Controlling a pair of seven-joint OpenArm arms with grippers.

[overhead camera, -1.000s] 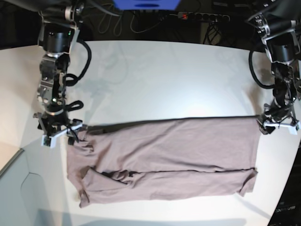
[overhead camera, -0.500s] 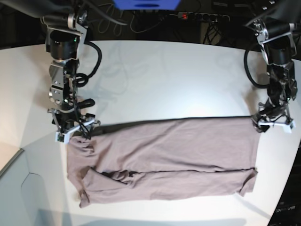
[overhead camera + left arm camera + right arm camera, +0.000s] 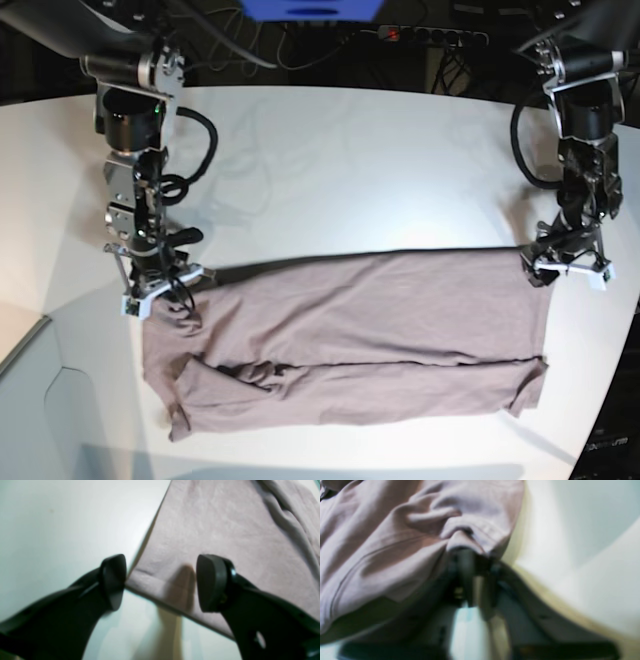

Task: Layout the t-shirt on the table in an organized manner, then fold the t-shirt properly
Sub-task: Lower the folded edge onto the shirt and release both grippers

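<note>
Right end effector newly on t-shirt

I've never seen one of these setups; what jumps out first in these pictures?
A mauve t-shirt lies spread, folded lengthwise, across the near half of a big white table. Two black arms reach down to its far corners: the right gripper has pinched a bunch of cloth, and the left gripper stands open astride the hem corner.

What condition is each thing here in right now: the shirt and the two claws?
t-shirt: lying on the table, folded lengthwise, rumpled at one end.
left gripper: open, straddling a shirt corner.
right gripper: shut, pinching bunched shirt fabric.
</note>
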